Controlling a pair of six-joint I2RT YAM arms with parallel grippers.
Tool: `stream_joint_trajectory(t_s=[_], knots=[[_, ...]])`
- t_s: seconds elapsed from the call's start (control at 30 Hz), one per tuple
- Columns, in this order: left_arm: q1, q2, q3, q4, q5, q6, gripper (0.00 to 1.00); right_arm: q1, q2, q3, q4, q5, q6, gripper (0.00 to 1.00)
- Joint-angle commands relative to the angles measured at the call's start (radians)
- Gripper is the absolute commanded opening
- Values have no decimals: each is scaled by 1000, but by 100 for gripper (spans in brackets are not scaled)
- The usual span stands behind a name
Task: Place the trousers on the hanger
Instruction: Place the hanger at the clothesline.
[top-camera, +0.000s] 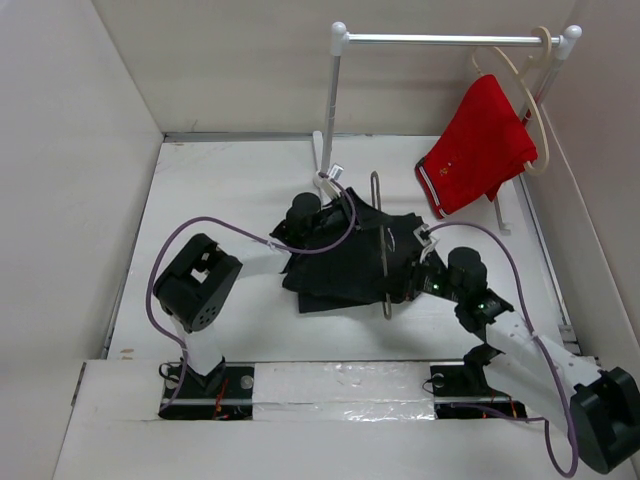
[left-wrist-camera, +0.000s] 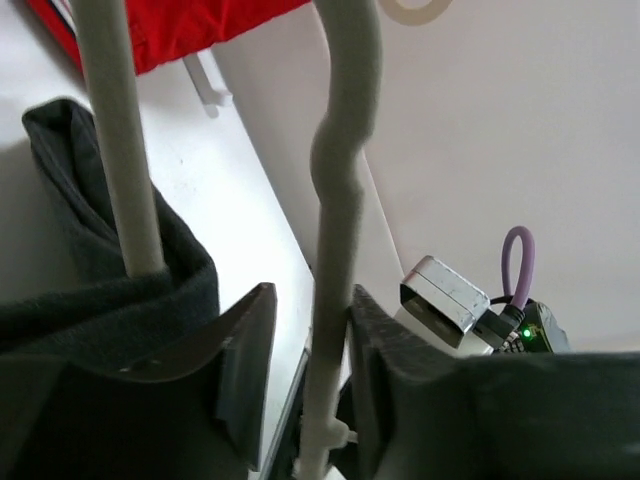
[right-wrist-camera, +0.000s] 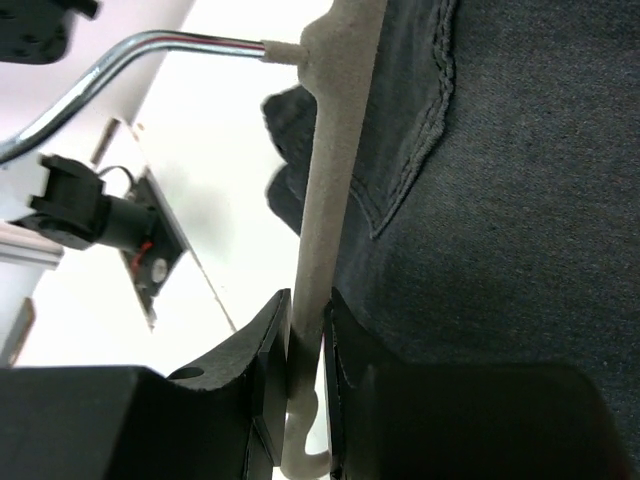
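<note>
The black trousers (top-camera: 335, 270) lie bunched in the middle of the table. The thin grey hanger (top-camera: 376, 195) stands on edge across them, its hook pointing up. My left gripper (top-camera: 350, 222) reaches the hanger from the left. In the left wrist view, the jaws (left-wrist-camera: 310, 370) are open around one hanger bar (left-wrist-camera: 340, 200), with a gap on one side. The other bar (left-wrist-camera: 110, 150) runs into the trousers (left-wrist-camera: 100, 310). My right gripper (top-camera: 405, 278) is shut on the hanger bar (right-wrist-camera: 325, 200) beside the trousers (right-wrist-camera: 500, 200), its jaws (right-wrist-camera: 308, 370) clamping it.
A white rack with a chrome rail (top-camera: 440, 40) stands at the back. Red shorts (top-camera: 478, 145) hang from it on a cream hanger (top-camera: 538, 110). White walls enclose the table on the left, back and right. The rack's foot (top-camera: 325, 165) is close behind the trousers.
</note>
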Motion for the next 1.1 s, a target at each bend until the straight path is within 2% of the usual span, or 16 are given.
stream_joint_trajectory(t_s=[0.0,0.07,0.2,0.3,0.5,0.77,1.07], knots=[[43,-41,57,-17,-16,47,33,4,-70,39,234,-89,3,0],[52,-62,69,-30,-19,68,39,-6,-88,40,275,-91,43,0],[63,-94,103,-56,3,133,59,-7,-114,74,280,-79,89,0],[63,-130,127,-121,-19,197,68,-26,-120,94,280,-80,113,0],[63,-179,166,-235,-62,314,76,-54,-114,86,413,-80,234,0],[72,-228,186,-318,-5,443,80,-111,-100,135,351,-49,250,0],[92,-364,141,-398,-56,572,82,-163,-39,226,335,-36,281,0]])
